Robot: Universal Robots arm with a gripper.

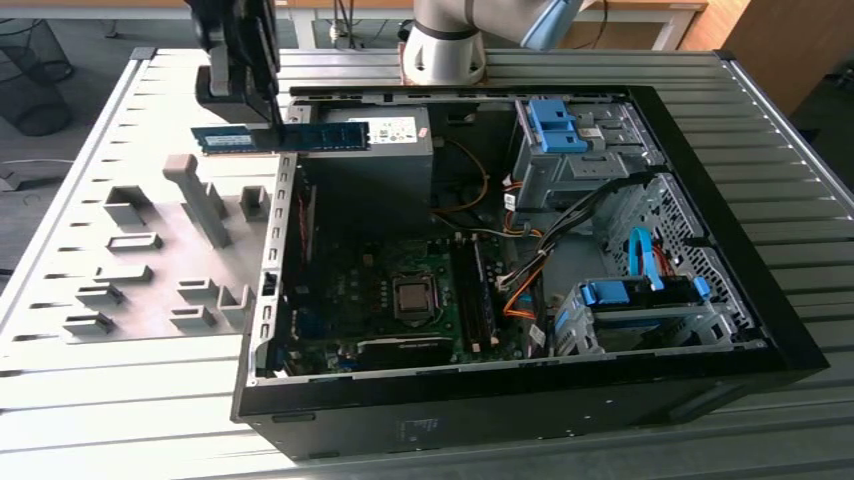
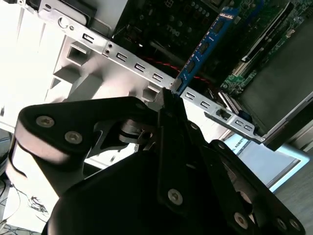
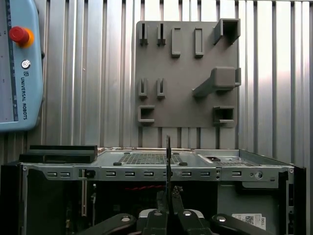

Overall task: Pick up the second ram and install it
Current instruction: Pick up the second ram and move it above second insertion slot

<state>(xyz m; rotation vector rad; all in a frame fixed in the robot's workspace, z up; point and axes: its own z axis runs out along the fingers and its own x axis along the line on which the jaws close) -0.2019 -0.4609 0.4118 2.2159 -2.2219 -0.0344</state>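
My gripper (image 1: 282,127) is shut on the second ram (image 1: 320,137), a thin blue-green stick held level and on edge in the air. It hangs over the open computer case's wall (image 1: 283,200), on the exterior view's left, near the back corner. In the second wrist view the ram (image 2: 206,46) sticks out from the gripper (image 2: 168,96) over the case's metal rail, with the motherboard (image 2: 195,19) beyond. In the first wrist view the stick (image 3: 168,156) shows edge-on, rising from the gripper (image 3: 168,193). The motherboard's memory slots (image 1: 473,292) lie inside the case, beside the processor socket (image 1: 414,296).
A grey holder plate (image 1: 134,260) with raised blocks lies on the ribbed metal table, on the exterior view's left of the case; it is also in the first wrist view (image 3: 186,73). A teach pendant (image 3: 19,63) with a red button lies beside it. Drive cages (image 1: 574,140) and cables (image 1: 534,290) crowd the case's other side.
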